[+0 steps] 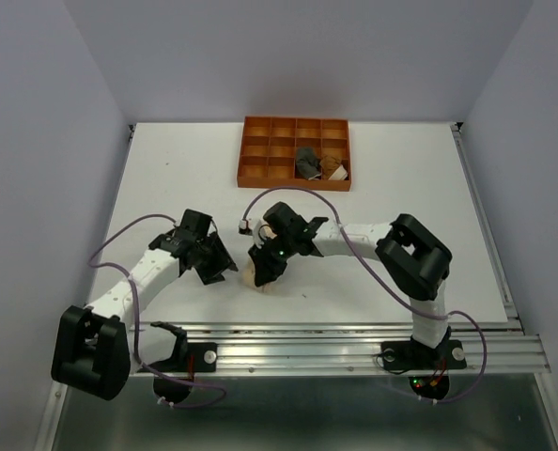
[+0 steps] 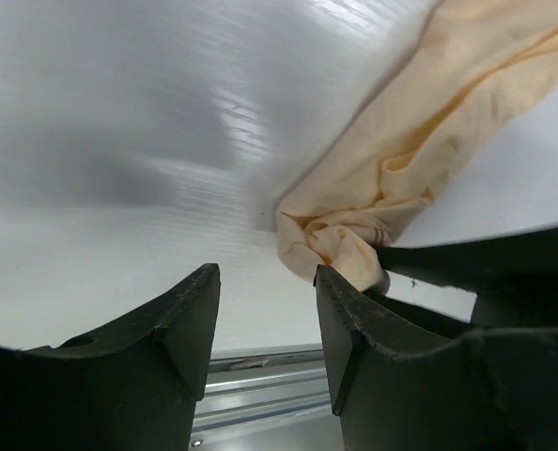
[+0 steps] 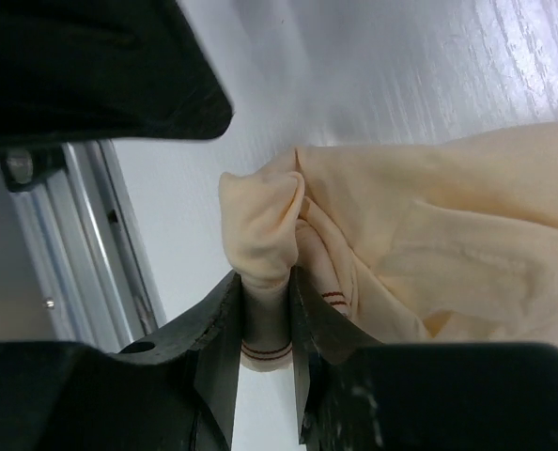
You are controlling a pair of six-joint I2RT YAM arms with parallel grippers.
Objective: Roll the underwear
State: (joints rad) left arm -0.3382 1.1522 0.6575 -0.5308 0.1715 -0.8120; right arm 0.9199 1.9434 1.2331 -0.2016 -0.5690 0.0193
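Both low — R gripper (image 3: 263, 291) pinches peach brief (image 3: 448, 225); L gripper (image 2: 265, 277) spread beside it.

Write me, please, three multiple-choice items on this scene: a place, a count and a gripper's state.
1. How many pieces of underwear lie in the tray? A) none B) four C) two
2. Where is the pale peach underwear? A) on the table near the arms' bases B) at the far left corner C) on the rail
3. What is the right gripper doing? A) open, clear of fabric B) shut on that underwear C) out of view

1 C: a dark grey piece and a cream-and-tan piece sit in its compartments.
2 A: the top view shows it at the near centre.
3 B: its wrist view shows fabric pinched between the jaws.
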